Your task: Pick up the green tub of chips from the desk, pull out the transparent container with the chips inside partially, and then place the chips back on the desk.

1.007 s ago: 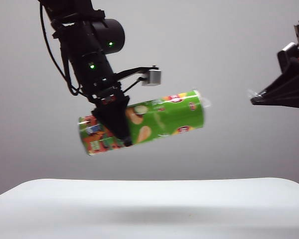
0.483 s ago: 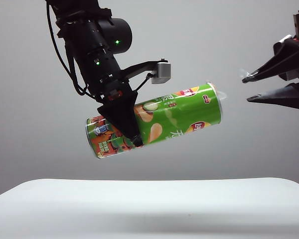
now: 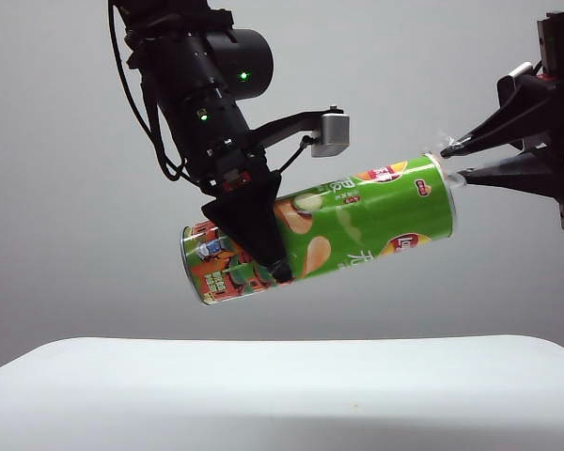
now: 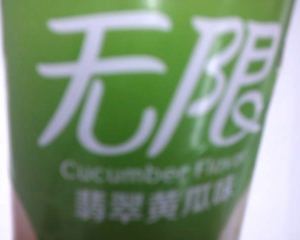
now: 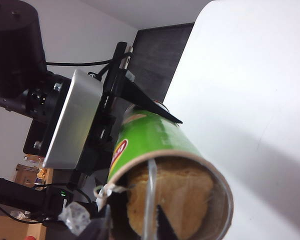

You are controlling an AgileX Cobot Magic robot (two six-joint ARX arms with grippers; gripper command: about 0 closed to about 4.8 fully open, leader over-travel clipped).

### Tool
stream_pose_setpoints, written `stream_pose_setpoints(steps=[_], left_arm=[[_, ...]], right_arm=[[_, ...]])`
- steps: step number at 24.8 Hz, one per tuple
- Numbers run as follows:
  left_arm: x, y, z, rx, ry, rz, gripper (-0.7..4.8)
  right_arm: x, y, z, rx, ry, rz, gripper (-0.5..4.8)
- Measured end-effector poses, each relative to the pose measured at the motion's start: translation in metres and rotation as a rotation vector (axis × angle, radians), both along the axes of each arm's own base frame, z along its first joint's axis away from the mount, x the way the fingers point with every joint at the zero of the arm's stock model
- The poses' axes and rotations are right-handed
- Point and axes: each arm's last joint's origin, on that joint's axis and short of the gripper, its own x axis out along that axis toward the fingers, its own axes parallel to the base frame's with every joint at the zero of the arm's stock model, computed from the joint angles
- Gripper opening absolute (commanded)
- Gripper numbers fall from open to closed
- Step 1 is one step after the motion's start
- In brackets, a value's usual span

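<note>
The left gripper (image 3: 263,240) clamps the green tub of chips (image 3: 357,225) high above the bench (image 3: 282,385). The right gripper (image 3: 448,162), jaws apart at its mouth, should pinch the transparent container (image 5: 150,200) rim squarely, then draw straight outward.

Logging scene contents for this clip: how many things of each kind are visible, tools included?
Green tub of chips: 1
Transparent container with chips: 1
Desk: 1
Tools: 2, left tool and right tool
Total: 5

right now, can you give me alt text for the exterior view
The left hand holds a green chip can tilted in the air above a white desk. The right hand has its open fingers at the can's raised open end.
</note>
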Motion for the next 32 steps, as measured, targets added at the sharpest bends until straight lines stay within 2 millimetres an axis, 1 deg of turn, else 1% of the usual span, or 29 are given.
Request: stream_pose_setpoints(steps=[3,8,10,11,12,18,23,27,32], left_arm=[[0.0,0.0,0.0,0.003,-0.001,0.002,2.09],[0.0,0.0,0.0,0.005,0.001,0.0,2.09],[-0.001,0.0,0.0,0.004,0.001,0.0,2.09],[-0.001,0.0,0.0,0.005,0.001,0.0,2.09],[-0.001,0.0,0.0,0.006,0.003,0.0,2.09],[-0.004,0.002,0.0,0.029,0.032,-0.005,2.09],[-0.009,0.001,-0.001,0.062,0.026,-0.087,2.09],[-0.009,0.002,-0.001,0.079,0.015,-0.08,2.09],[-0.007,0.002,-0.001,0.094,-0.015,-0.069,2.09]], right_arm=[[-0.001,0.0,-0.001,0.0,0.02,0.001,1.12],[-0.002,0.006,-0.002,-0.002,0.029,0.023,1.11],[-0.002,0.008,-0.002,-0.006,0.029,0.028,0.94],[-0.003,0.009,-0.002,-0.008,0.029,0.03,0.75],[-0.003,0.01,-0.002,-0.014,0.029,0.027,0.74],[-0.006,0.011,-0.007,-0.068,0.026,0.02,0.72],[-0.007,0.02,-0.008,-0.084,0.029,0.042,0.72],[-0.009,0.024,-0.009,-0.098,0.039,0.055,0.73],[-0.012,0.024,-0.012,-0.121,0.049,0.061,0.73]])
